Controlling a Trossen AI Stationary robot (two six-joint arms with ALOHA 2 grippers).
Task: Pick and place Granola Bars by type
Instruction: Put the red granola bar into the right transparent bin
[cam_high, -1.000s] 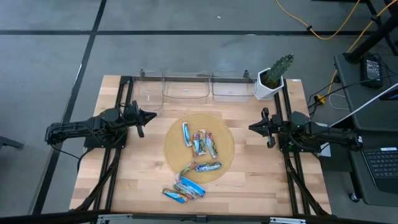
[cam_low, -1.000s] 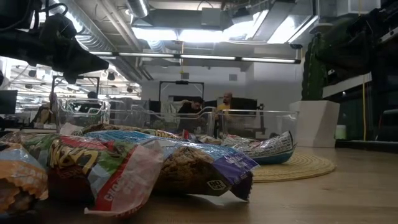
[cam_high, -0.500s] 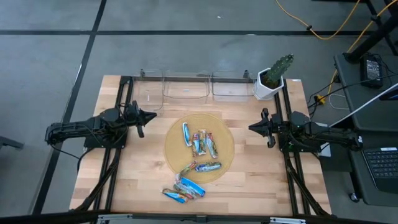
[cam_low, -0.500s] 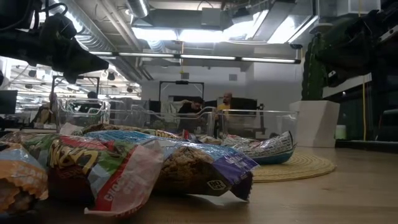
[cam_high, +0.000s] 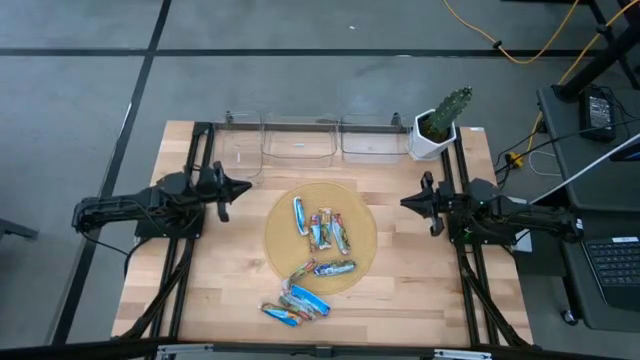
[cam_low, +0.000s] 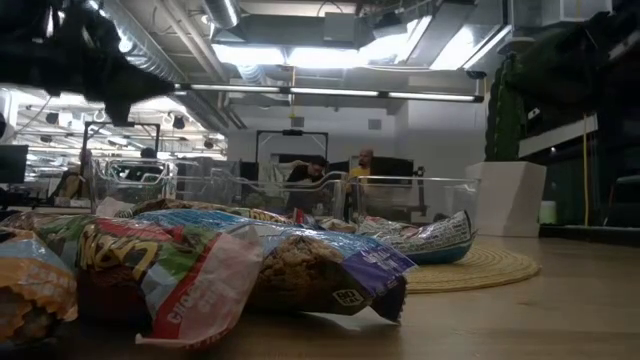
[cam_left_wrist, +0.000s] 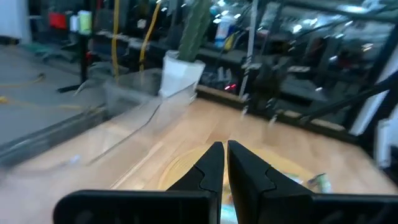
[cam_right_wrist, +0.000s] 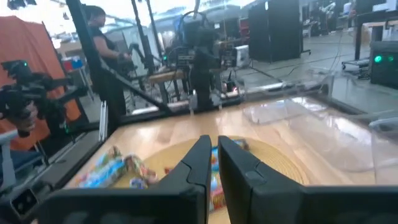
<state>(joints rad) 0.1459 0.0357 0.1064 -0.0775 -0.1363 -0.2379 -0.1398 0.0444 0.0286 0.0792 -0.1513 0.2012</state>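
Note:
Several granola bars (cam_high: 322, 232) in blue and multicoloured wrappers lie flat on the round tan mat (cam_high: 352, 205) at mid-table. Several more lie in a loose pile (cam_high: 295, 305) on the wood near the table's near edge, and they fill the low view (cam_low: 200, 270). My left gripper (cam_high: 247, 187) hovers left of the mat, shut and empty, its fingers together in the left wrist view (cam_left_wrist: 225, 146). My right gripper (cam_high: 403, 204) hovers right of the mat, shut and empty (cam_right_wrist: 214, 142). Bars also show in the right wrist view (cam_right_wrist: 118, 165).
Clear plastic bins (cam_high: 300, 145) stand in a row along the table's far edge. A potted cactus in a white pot (cam_high: 438, 125) stands at the far right. Bare wood lies on both sides of the mat. People show in the room beyond the table (cam_low: 335, 175).
My left gripper has shifted a little, rising slightly in the low view, where it now shows blurred. The bars and the mat have stayed where they were.

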